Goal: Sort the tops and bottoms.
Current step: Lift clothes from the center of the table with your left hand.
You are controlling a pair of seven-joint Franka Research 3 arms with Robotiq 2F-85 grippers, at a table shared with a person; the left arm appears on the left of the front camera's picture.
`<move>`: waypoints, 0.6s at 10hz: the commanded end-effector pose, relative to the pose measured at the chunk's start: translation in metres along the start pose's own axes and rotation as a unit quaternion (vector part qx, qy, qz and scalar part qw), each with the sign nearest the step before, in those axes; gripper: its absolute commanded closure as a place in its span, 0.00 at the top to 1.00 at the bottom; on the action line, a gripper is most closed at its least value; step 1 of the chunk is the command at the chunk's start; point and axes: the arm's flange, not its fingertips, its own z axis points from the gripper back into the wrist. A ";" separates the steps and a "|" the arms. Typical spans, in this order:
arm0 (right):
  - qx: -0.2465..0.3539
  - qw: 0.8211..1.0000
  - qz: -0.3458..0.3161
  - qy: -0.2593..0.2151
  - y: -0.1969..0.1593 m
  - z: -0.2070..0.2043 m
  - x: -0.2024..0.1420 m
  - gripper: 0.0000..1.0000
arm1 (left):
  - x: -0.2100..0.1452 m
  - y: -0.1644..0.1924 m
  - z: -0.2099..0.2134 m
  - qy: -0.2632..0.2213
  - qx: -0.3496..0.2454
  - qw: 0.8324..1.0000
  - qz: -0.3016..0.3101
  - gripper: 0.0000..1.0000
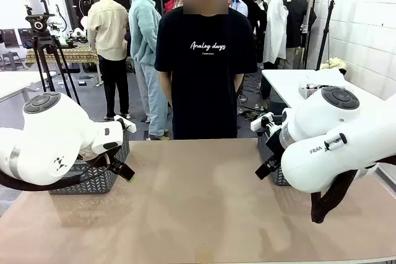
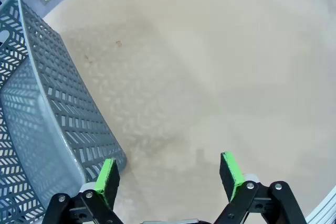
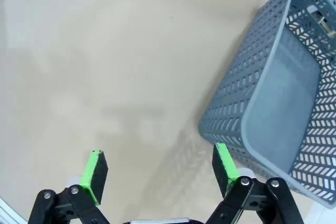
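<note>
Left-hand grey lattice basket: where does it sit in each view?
Front view: left basket at picture left, behind the left arm.
Left wrist view: along the left edge, beside the open left end effector.
Right wrist view: the basket at right is the right basket, a different one.
Shared landmark: the tan table.
</note>
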 end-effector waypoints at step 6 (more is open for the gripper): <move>0.000 1.000 0.000 0.000 0.000 0.000 0.000 1.00 | 0.000 0.000 0.000 0.000 0.000 1.000 0.000 1.00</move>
